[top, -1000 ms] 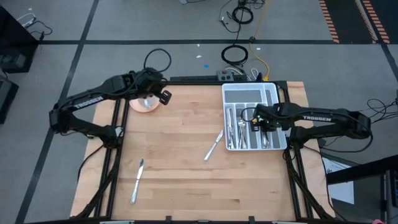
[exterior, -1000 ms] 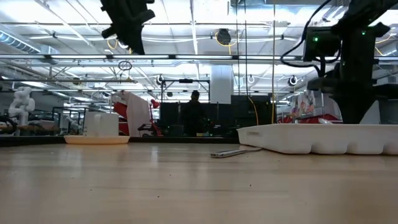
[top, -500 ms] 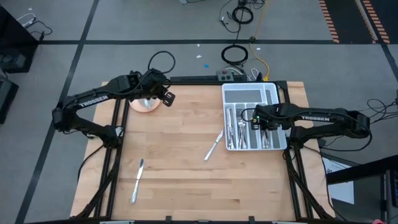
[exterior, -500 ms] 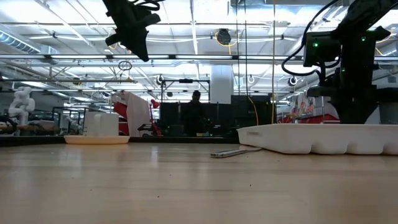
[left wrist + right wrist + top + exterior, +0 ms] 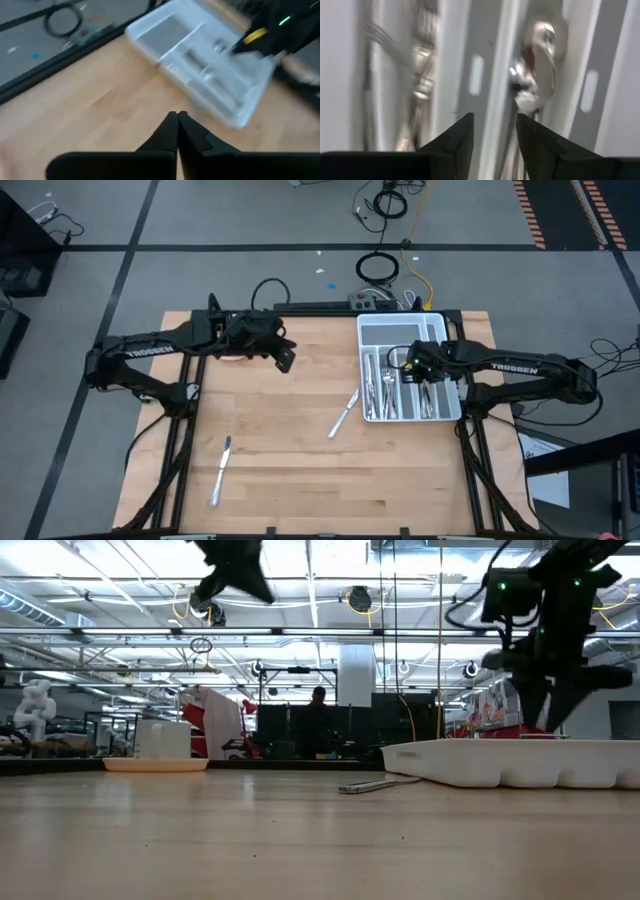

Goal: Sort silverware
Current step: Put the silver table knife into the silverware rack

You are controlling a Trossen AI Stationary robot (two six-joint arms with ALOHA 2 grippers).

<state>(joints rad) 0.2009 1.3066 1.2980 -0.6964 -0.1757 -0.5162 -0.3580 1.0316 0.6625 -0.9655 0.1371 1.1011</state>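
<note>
**Desk:** Swinging out from the table's far left corner, the left gripper (image 5: pixel 284 358) now hangs high over the bare wood toward the middle; what about the other arm?

**Photographer:** The right gripper (image 5: pixel 421 368) has lifted a little over the white tray (image 5: pixel 403 326) at the table's right side, and its fingers (image 5: pixel 461 137), pinched a moment ago, now stand apart with nothing between them. The left claw is pressed shut and empty, as its wrist view shows.

**Desk:** Where is the silverware?

**Photographer:** Most lies sorted in the tray's long compartments; a spoon bowl (image 5: pixel 541 65) gleams directly under the right gripper. Two pieces are loose on the table: one utensil (image 5: pixel 345 413) just beside the tray's near left corner, lying aslant, and a knife (image 5: pixel 221 472) well apart, near the front left.

**Desk:** How will they handle?

**Photographer:** By the look, light, rigid and slick, lying flat against the wood. I would judge the best hold is across the narrow handle near mid-length, where the piece balances, with the fingers brought right down to the tabletop. Grabbed near an end, it could pivot or slip out.
</note>
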